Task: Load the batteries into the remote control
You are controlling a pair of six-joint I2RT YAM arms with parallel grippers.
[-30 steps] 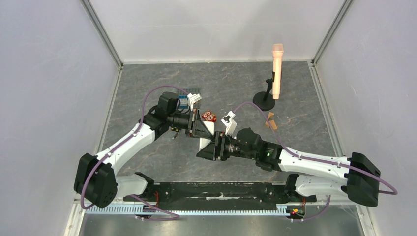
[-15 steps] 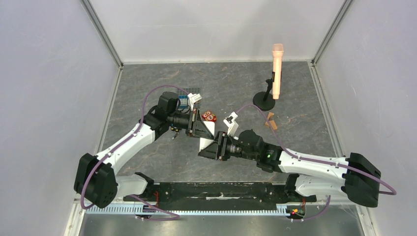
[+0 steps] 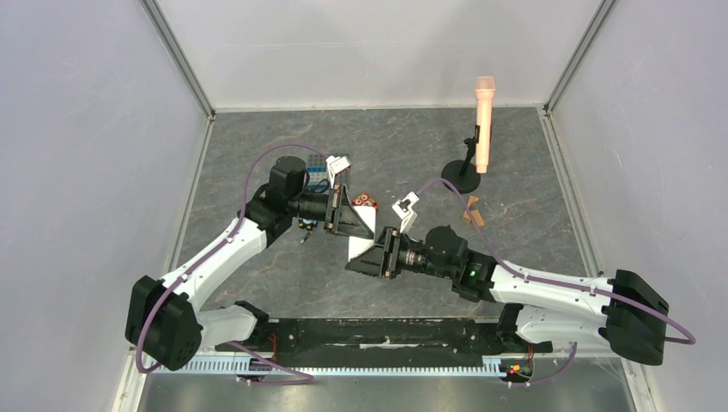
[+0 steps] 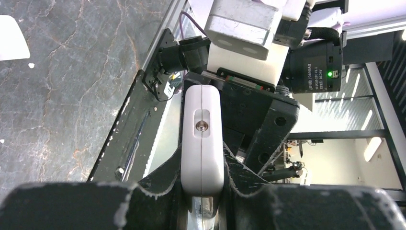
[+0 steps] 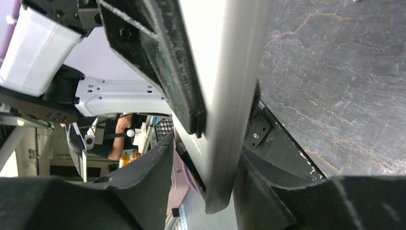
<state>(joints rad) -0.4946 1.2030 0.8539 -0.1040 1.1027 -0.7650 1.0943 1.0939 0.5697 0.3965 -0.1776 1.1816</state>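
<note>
The white remote control is held in the air between both arms, above the middle of the table. My left gripper is shut on it; in the left wrist view the remote control stands edge-on between the jaws of that gripper. My right gripper is partly open around its other end. In the right wrist view the remote control runs between the jaws of that gripper, with the fingers apart. A tiny dark stick, possibly one of the batteries, lies on the table under the left forearm.
A red owl toy sits just behind the grippers. A blue toy on a gridded plate lies behind the left wrist. A pink microphone stands on a black base at the back right, with brown wooden pieces beside it.
The right gripper's jaws have closed in on the remote's near end. The left wrist has risen slightly, still holding the remote.
</note>
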